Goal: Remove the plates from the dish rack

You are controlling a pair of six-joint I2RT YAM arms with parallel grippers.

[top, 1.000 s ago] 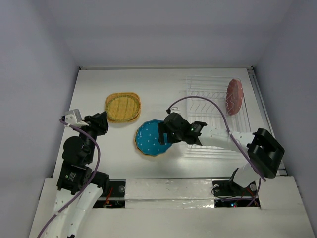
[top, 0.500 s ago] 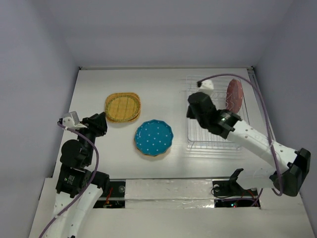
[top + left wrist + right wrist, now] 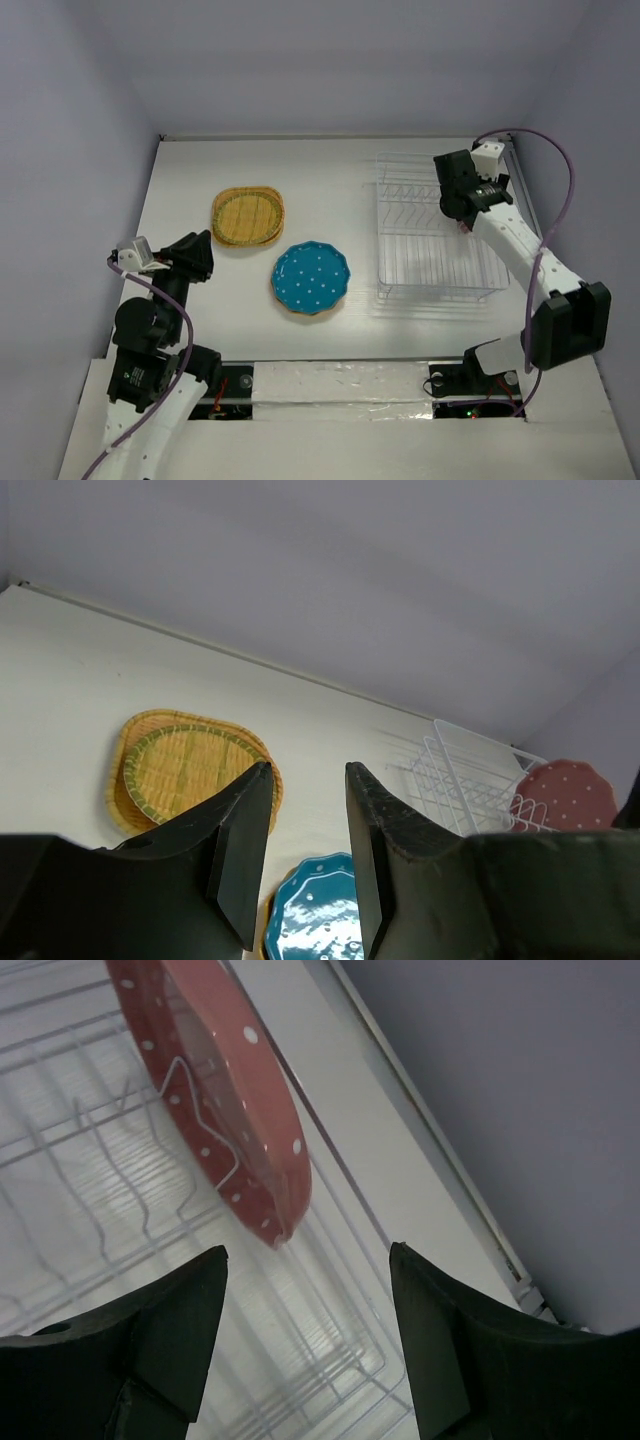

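The white wire dish rack (image 3: 432, 250) stands on the right of the table. One dusty red dotted plate (image 3: 215, 1090) stands upright in its slots. My right gripper (image 3: 455, 192) hovers over it and hides it in the top view. In the right wrist view the gripper (image 3: 308, 1250) is open and empty, with the plate's lower rim just ahead of the gap. The two tan plates (image 3: 248, 215) are stacked on the table. The blue plate (image 3: 311, 277) lies on the orange plate (image 3: 300, 311). My left gripper (image 3: 195, 255) is open and empty left of them.
The left wrist view shows the tan plates (image 3: 185, 765), blue plate (image 3: 315, 915), rack (image 3: 460, 780) and red plate (image 3: 565, 795). The table's raised right edge (image 3: 440, 1160) runs close beside the rack. Grey walls enclose the table.
My right arm swung from the blue plate across the rack to its far right corner, over the red plate. My left gripper drew back slightly to the left.
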